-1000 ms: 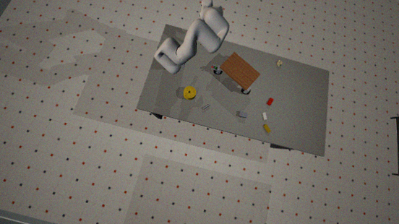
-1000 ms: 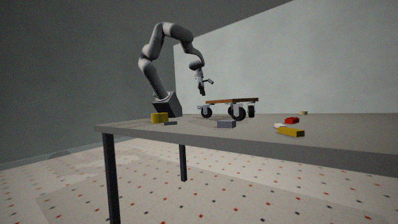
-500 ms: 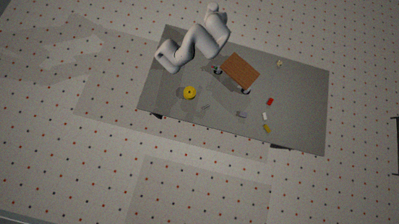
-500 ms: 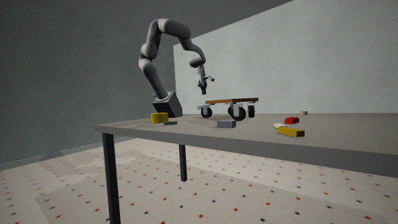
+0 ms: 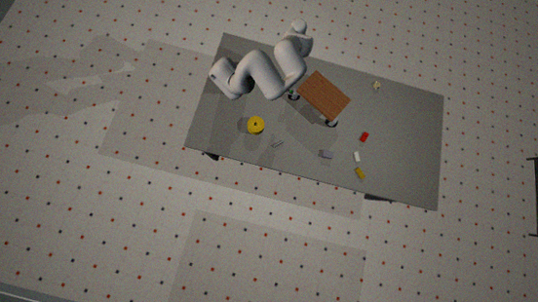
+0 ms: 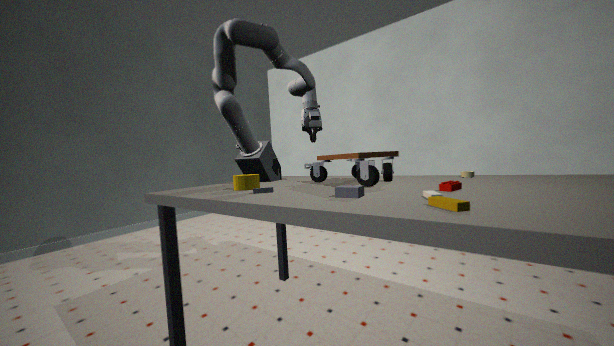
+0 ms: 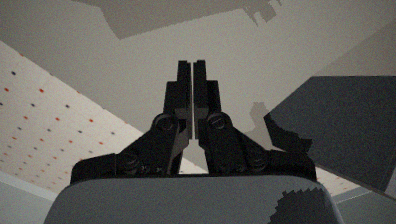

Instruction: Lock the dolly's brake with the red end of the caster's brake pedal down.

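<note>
The dolly [image 5: 323,96] [image 6: 357,155] stands on its casters on the table, a brown deck over black wheels. The caster [image 6: 318,173] nearest the arm's base carries the brake pedal [image 5: 291,92] [image 6: 308,165], which sticks out beyond the deck. A green spot shows on the pedal in the top view; its red end cannot be made out, so its tilt is unclear. My gripper [image 6: 313,140] [image 7: 192,78] is shut with nothing between its fingers. It points down, well above table height and higher than the deck, near the pedal end in the exterior view. The arm hides it in the top view.
A yellow cylinder [image 5: 260,128] [image 6: 246,182] and a flat grey piece [image 6: 263,190] lie near the base [image 6: 258,162] [image 7: 340,120]. A grey block [image 5: 326,153] [image 6: 349,191], red block [image 5: 364,136] [image 6: 450,186], white piece [image 5: 356,156] and yellow bar [image 5: 359,173] [image 6: 448,204] lie beyond.
</note>
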Controlling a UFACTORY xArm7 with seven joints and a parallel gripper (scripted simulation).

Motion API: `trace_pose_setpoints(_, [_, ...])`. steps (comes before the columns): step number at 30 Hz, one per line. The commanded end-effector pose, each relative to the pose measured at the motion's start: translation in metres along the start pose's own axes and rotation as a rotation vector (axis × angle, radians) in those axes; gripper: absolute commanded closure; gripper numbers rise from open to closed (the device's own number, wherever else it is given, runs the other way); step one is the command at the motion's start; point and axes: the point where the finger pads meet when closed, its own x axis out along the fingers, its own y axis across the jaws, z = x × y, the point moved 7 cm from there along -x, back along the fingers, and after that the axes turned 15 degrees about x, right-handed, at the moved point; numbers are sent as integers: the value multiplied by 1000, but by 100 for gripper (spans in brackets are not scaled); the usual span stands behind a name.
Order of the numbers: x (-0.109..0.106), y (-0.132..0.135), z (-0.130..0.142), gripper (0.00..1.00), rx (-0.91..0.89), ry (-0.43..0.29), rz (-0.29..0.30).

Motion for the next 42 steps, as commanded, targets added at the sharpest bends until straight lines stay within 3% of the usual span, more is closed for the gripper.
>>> trace_pose_setpoints(1, [-2,8,-29,100,243,-26,-1])
trace_pose_setpoints(4, [-1,16,-51,100,445,-50,26])
trace_pose_setpoints(6, [-1,16,-51,100,445,-50,26])
trace_pose_setpoints(9, [2,27,-73,100,661,-76,60])
trace_pose_setpoints(15, [4,34,-83,100,780,-91,81])
trace_pose_setpoints(29, [4,34,-83,100,721,-93,78])
trace_pose_setpoints(42, [10,34,-83,100,294,-103,55])
